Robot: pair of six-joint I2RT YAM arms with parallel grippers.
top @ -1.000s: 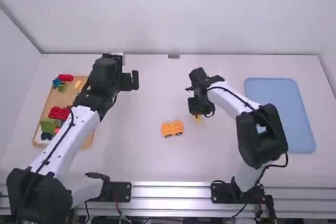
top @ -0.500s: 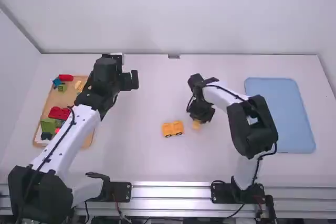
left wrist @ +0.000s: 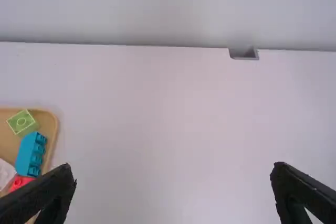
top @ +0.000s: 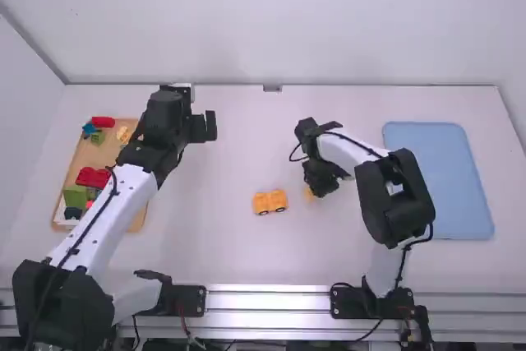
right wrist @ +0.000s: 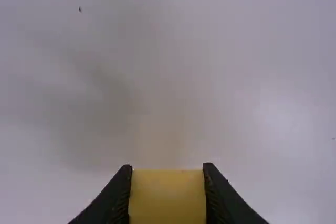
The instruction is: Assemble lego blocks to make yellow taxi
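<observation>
Firstly, one taxi body, yellow-orange, standing on dark wheels near the middle of the worktop; nothing grips it. Its upper side looks stepped, so it reads as part-built.

Item: one yellow block, closed between the fingers of the right gripper, one finger on each side. Location: just to the right of the taxi body in the high view, apart from it and low over the worktop; whether it touches the surface cannot be told.

Item: left gripper, empty, fingers wide apart, beyond and to the left of the taxi body.

Outlying: one wooden tray at the far left, holding red blocks, a green block, a blue piece and others. At the right, one blue tray.

Progress, by judgement: wheeled base made; the held block probably remains to be turned or set and pressed on top. Whether further parts are due cannot be told. Lining up the studs would matter; a crooked press could tip or roll the body.
</observation>
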